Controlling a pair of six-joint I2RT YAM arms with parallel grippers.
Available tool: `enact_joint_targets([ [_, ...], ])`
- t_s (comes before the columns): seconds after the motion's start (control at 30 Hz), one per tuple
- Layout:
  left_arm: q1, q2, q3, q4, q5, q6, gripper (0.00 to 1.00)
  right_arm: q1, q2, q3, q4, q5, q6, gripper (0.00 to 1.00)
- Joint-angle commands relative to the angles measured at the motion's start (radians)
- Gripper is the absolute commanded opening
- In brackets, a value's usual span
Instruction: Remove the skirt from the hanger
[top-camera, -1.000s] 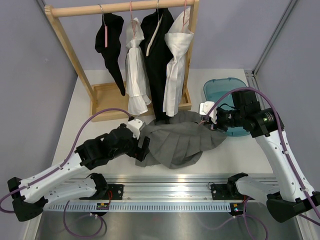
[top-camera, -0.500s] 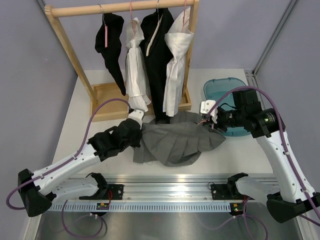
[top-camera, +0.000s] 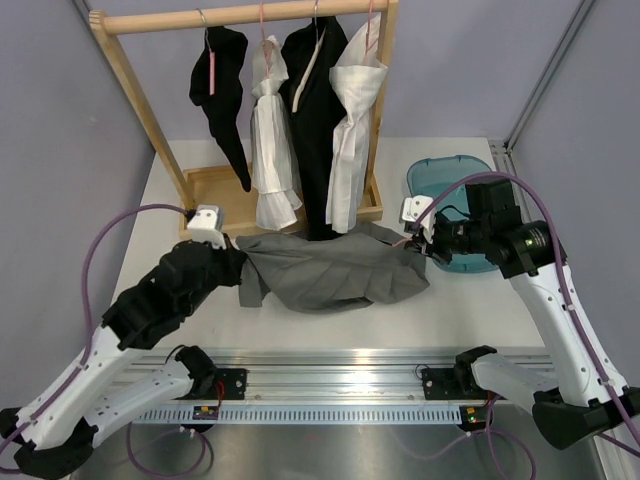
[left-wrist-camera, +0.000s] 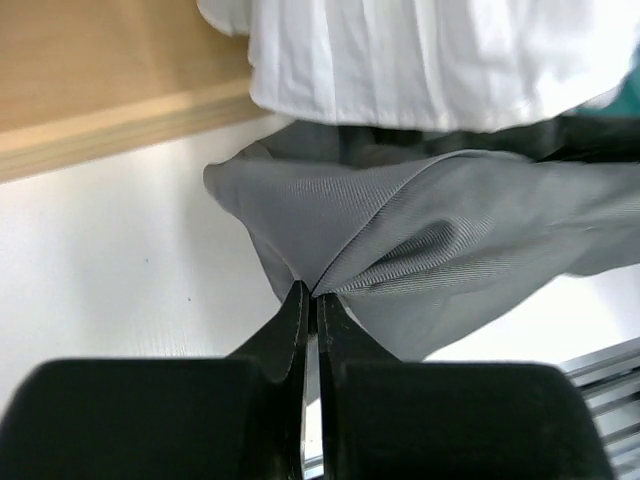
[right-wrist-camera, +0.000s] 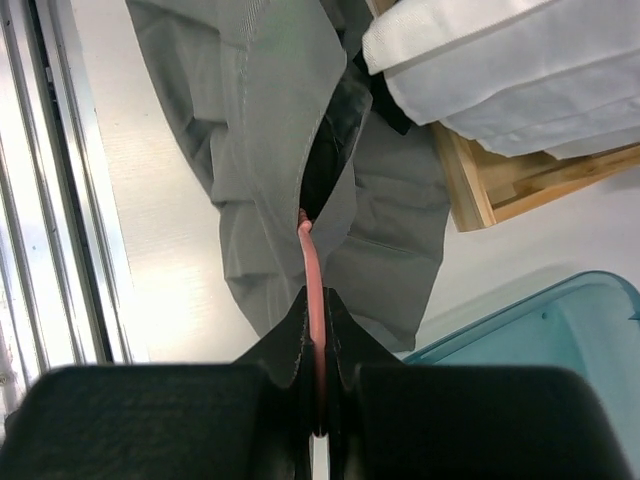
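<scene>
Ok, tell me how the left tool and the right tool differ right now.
The left tool pinches a fold of the grey skirt; the right tool clamps the pink hanger that runs into the skirt. The left tool sits at the skirt's left end near the wooden rack base; the right tool sits at its right end beside the teal tray. Both are shut.

hanger (right-wrist-camera: 311, 260): only a short pink stretch showing above the right gripper (right-wrist-camera: 318, 298); rest buried in folds of the grey skirt (right-wrist-camera: 250, 120).
left gripper (left-wrist-camera: 311, 298): in the top view, tips lost under its own wrist.
teal tray (top-camera: 440, 175): middle covered by the right arm (top-camera: 545, 290); cropped in the right wrist view.
wooden rack (top-camera: 135, 90): hook tops clipped by the upper edge.
</scene>
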Motion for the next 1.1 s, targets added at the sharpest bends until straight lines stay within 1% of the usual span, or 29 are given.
enact_joint_targets([
  [0.0,0.012,-0.085,0.102,-0.082,-0.116,-0.036,0.0,-0.04,0.007,-0.03,0.081,0.067,0.057,0.0],
  [0.13,0.013,-0.12,0.098,-0.169,-0.133,-0.091,0.0,-0.087,0.035,-0.03,0.1,0.061,0.082,0.0],
  [0.23,0.012,-0.151,0.085,-0.232,-0.18,-0.151,0.0,-0.129,0.043,-0.033,0.083,0.033,0.064,0.0],
  [0.43,0.012,-0.18,0.111,-0.364,-0.335,-0.263,0.0,-0.185,0.018,-0.057,0.049,-0.008,0.005,0.0],
  [0.6,0.013,-0.181,0.079,-0.458,-0.378,-0.364,0.0,-0.253,-0.002,-0.053,0.031,-0.057,-0.01,0.0],
  [0.63,0.013,-0.183,0.068,-0.467,-0.374,-0.388,0.0,-0.261,-0.005,-0.051,0.026,-0.076,-0.018,0.0],
  [0.73,0.012,-0.189,0.022,-0.429,-0.331,-0.398,0.0,-0.274,-0.017,-0.044,0.015,-0.099,-0.027,0.0],
  [0.8,0.013,-0.166,-0.01,-0.407,-0.306,-0.409,0.0,-0.276,-0.025,-0.039,0.017,-0.102,-0.029,0.0],
  [0.83,0.012,-0.157,-0.02,-0.398,-0.271,-0.407,0.0,-0.278,-0.029,-0.036,0.014,-0.106,-0.03,0.0],
  [0.9,0.013,-0.145,-0.068,-0.317,-0.207,-0.355,0.0,-0.281,-0.034,-0.03,0.008,-0.116,-0.038,0.0],
  [0.93,0.012,-0.148,-0.089,-0.213,-0.111,-0.32,0.02,-0.281,-0.037,-0.03,-0.009,-0.152,-0.065,0.0],
  [0.97,0.012,-0.154,-0.108,-0.152,-0.058,-0.242,0.12,-0.281,-0.048,-0.034,-0.026,-0.18,-0.088,0.0],
  [1.0,0.013,-0.167,-0.122,-0.096,0.0,-0.208,0.26,-0.281,-0.057,-0.041,-0.037,-0.206,-0.101,0.0],
  [1.03,0.013,-0.174,-0.129,0.003,0.09,-0.177,0.65,-0.281,-0.065,-0.047,-0.051,-0.253,-0.114,0.0],
  [1.07,0.013,-0.178,-0.126,0.05,0.127,-0.115,0.85,-0.281,-0.074,-0.056,-0.058,-0.272,-0.124,0.0],
])
